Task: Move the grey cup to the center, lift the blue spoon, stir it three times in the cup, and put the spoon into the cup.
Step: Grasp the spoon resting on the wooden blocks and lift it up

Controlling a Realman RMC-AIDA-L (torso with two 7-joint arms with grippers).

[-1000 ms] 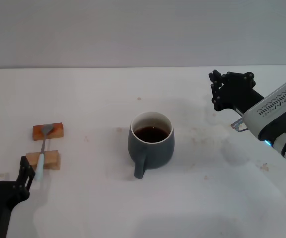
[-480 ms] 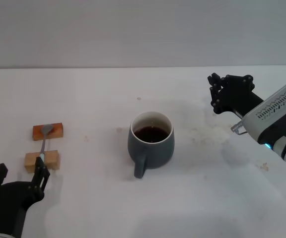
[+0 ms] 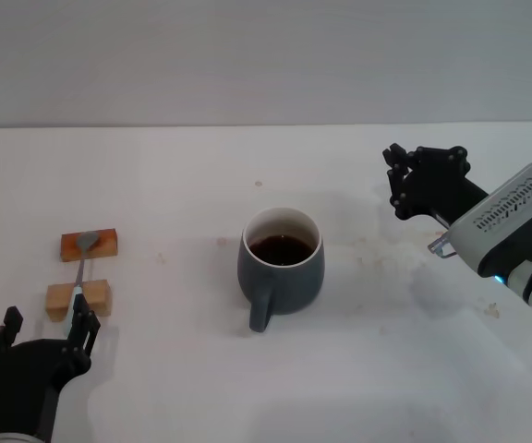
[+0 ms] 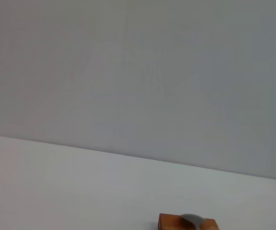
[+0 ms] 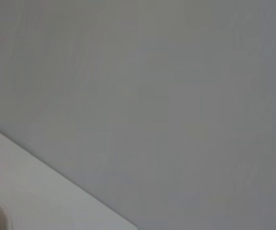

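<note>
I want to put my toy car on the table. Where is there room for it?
Bare patches: between the wooden blocks and the cup, behind the cup, and in front of it. It is crowded at the blocks, where the spoon and left gripper are. The right gripper hangs right of the cup.

White tabletop (image 3: 174,185), faintly stained. Grey cup (image 3: 283,263) standing mid-surface, dark liquid inside, handle toward robot. Well left of cup: orange block (image 3: 90,245) and tan block (image 3: 79,297), blue spoon (image 3: 80,277) bridging both.

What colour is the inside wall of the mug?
Cream-white, seen best in the head view of the grey cup.
</note>
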